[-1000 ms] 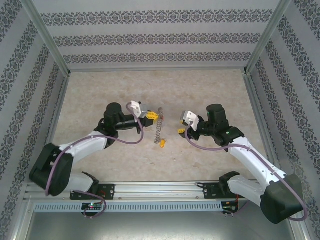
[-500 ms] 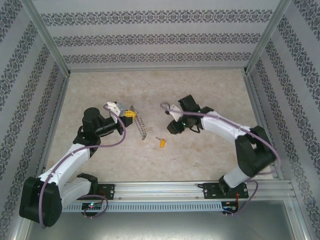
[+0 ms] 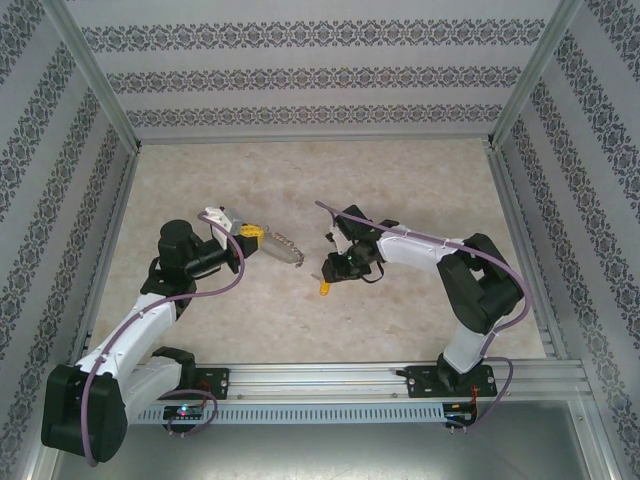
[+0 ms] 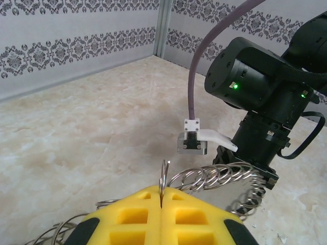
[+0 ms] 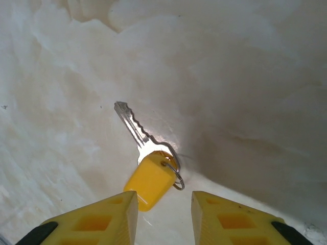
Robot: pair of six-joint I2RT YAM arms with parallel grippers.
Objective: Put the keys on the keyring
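Right arm folded inward, right gripper [image 5: 163, 206] with fingers parted above flat yellow-headed silver key [image 5: 149, 179]; left gripper [image 4: 161, 203] clamps silver coiled keyring [image 4: 217, 176]

Nothing here can be read: no words, numbers or brands (the wall [image 3: 320, 75] bears only a patterned ornament, no lettering).

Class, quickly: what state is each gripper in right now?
Left gripper: closed on the silver linked metal keyring.
Right gripper: open over the yellow-headed silver key, holding nothing.
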